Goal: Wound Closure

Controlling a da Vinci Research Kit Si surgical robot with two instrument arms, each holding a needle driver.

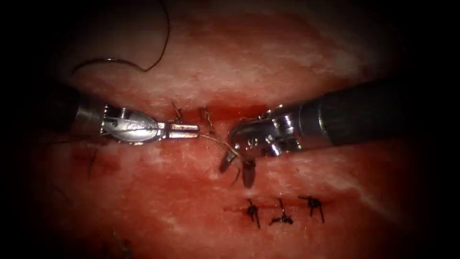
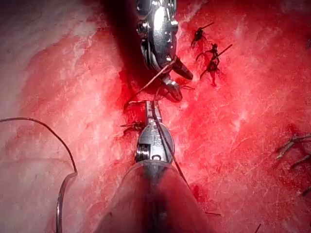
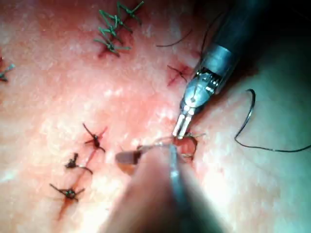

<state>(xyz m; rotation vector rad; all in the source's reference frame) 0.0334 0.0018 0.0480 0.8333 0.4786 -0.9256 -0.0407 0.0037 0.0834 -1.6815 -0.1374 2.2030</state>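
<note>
left claw (image 1: 189, 131) lying together, clamping the thread (image 1: 218, 140) beside the cut (image 1: 225, 112) | right claw (image 1: 237, 170) standing apart, thread running across it, gripping nothing | needle (image 1: 103, 61) lying free on the tissue (image 1: 268, 62), toward its far left edge, not in it | three knotted stitches (image 1: 282, 211) sitting nearer the front edge

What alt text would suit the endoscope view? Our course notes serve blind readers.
The left tool, shut, and the right tool, open, meet over the tissue, thread stretched between them. The needle lies free on the tissue. Three knots sit below.
</note>
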